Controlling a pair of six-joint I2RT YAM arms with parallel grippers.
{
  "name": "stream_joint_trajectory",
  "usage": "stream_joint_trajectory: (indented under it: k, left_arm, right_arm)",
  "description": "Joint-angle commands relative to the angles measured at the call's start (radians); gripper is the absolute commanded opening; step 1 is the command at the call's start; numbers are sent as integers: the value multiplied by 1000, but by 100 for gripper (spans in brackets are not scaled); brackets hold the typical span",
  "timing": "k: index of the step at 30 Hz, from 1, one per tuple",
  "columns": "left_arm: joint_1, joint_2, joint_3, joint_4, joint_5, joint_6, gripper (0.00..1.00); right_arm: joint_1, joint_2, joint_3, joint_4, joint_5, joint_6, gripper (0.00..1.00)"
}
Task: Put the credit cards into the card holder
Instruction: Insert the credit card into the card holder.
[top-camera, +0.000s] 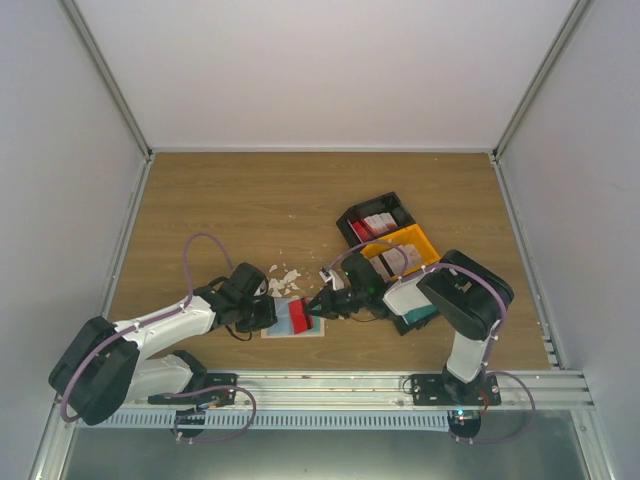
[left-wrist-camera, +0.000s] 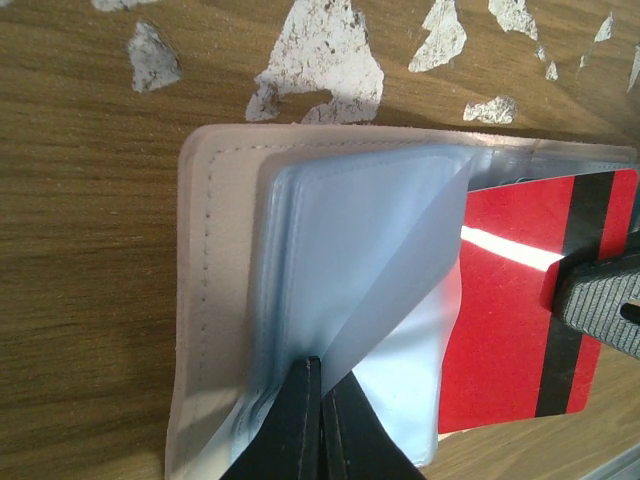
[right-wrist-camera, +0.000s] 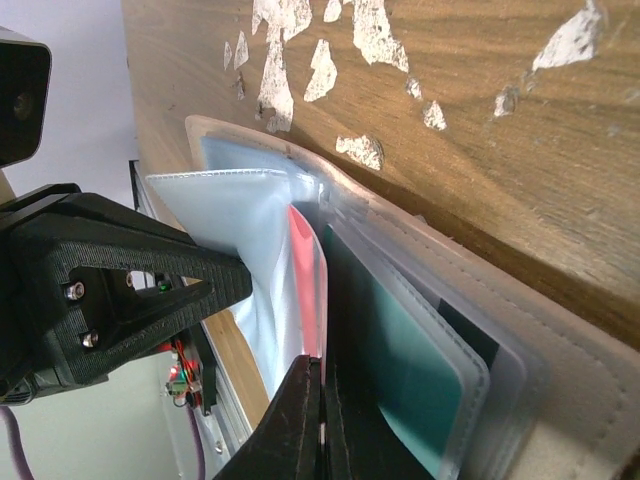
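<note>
My left gripper (left-wrist-camera: 320, 370) is pinching up a clear sleeve (left-wrist-camera: 370, 260) of the card holder (left-wrist-camera: 210, 300), which is lying open near the table (top-camera: 250, 200)'s near edge. My right gripper (right-wrist-camera: 322, 368) is pinching the red card (left-wrist-camera: 500, 320), whose edge is sitting under that sleeve. White scraps (left-wrist-camera: 320, 60) are lying just beyond the holder's far edge.

Top view high above near edge, facing down; wrist views close-up, opposed, sharing card holder (left-wrist-camera: 200, 300).
</note>
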Motion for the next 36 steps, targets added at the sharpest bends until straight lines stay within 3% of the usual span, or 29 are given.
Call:
stream_joint_trajectory:
  k: [1,8,23,36]
  left_arm:
    - [4,42,-61,-124,-90,-7,0]
    - [4,39,-63,-120,-84,-4,0]
    - [3,35,-65,-120,-82,4,0]
    - [4,41,-60,-106,-79,10,0]
  right_arm:
    - [18,37,5,19,16,49,0]
    - [20,46,1,47,39,102,1]
    - [-10,33,64,-49,-30,55,0]
    - [-6,29,34,82,-85,196,1]
